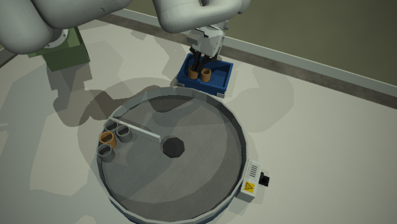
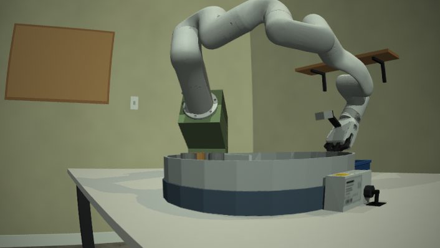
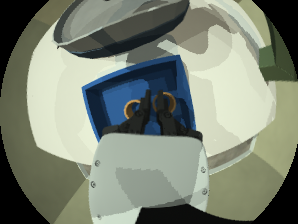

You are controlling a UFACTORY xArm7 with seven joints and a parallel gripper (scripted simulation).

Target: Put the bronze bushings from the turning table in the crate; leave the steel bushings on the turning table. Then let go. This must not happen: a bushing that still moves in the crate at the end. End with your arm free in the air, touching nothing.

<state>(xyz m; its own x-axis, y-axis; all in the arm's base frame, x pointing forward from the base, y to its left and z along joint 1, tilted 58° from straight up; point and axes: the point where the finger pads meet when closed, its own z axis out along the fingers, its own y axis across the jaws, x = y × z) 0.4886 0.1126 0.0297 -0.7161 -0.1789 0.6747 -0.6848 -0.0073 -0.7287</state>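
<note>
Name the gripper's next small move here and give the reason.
Probably open the fingers further, then lift clear. The gripper sits low in the blue crate, its fingers barely apart at a bronze bushing; another bronze bushing waits on the turning table.

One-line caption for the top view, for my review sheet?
Gripper low in the blue crate, fingers at one of two bronze bushings; one bronze bushing remains on the turning table.
</note>
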